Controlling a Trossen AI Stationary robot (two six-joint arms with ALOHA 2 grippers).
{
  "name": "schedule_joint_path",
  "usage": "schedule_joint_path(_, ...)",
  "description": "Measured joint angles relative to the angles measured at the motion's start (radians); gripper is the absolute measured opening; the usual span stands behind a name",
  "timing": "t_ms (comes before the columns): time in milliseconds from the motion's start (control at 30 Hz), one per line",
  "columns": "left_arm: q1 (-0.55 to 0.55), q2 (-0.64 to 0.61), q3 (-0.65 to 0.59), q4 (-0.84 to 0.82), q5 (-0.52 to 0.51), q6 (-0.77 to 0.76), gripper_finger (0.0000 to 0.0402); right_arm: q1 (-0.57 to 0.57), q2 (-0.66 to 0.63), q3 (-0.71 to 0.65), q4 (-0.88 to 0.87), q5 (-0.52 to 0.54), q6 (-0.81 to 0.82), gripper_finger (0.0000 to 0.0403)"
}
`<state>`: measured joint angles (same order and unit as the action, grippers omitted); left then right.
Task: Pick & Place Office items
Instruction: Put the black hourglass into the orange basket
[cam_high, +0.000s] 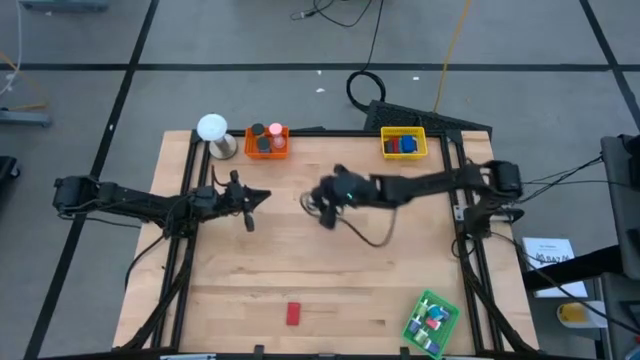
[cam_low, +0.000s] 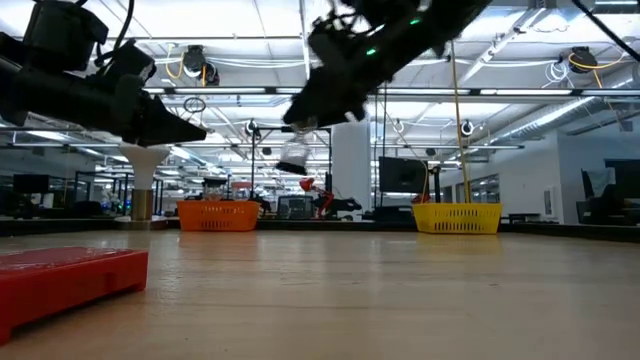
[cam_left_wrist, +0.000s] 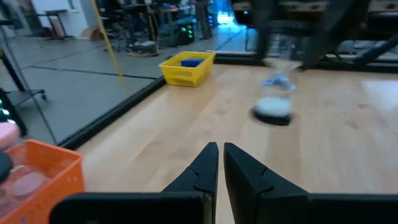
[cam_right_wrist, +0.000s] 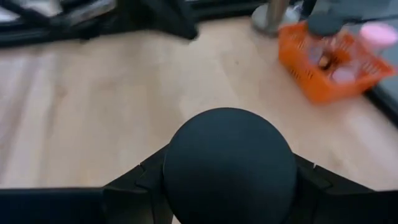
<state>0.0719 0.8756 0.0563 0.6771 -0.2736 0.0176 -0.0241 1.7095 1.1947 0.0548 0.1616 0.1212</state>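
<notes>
Clearly, the right gripper (cam_right_wrist: 229, 205) clasped a clear bottle with a black round lid (cam_right_wrist: 229, 167) between its fingers, filling the lower centre of its wrist view. Centre-left in the high view, the left gripper (cam_high: 262, 195) hovered clenched, empty, apart from it.

orange tray (cam_high: 266, 146), yellow tray (cam_high: 403, 145), green tray (cam_high: 431, 321), white ball (cam_high: 212, 128) on round base

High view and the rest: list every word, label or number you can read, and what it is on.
None is readable.
White sheet right of the table: print, too small to read.
Red block, trays, bottle: no lettering visible.
</notes>
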Motion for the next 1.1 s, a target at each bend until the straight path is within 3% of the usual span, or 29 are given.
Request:
schedule_joint_path(367,0.000,-0.001,0.000,-0.035,-0.051,-0.021,0.0031,-0.120,0.315,0.347,-0.074,-0.134,-0.089,0.0189)
schedule_joint_path(633,0.000,-0.001,0.000,-0.032,-0.051,-0.020,0.0031,-0.175,0.424,0.415,-0.071,-0.171,-0.089,0.0189)
schedule_joint_path(1000,0.000,-0.001,0.000,-0.031,-0.043,-0.033,0.0031,-0.199,0.449,0.415,-0.073,-0.215,-0.092,0.0190)
schedule_joint_path(1100,0.000,-0.001,0.000,-0.031,-0.007,-0.041,0.0031,-0.192,0.449,0.415,-0.073,-0.182,-0.087,0.0235)
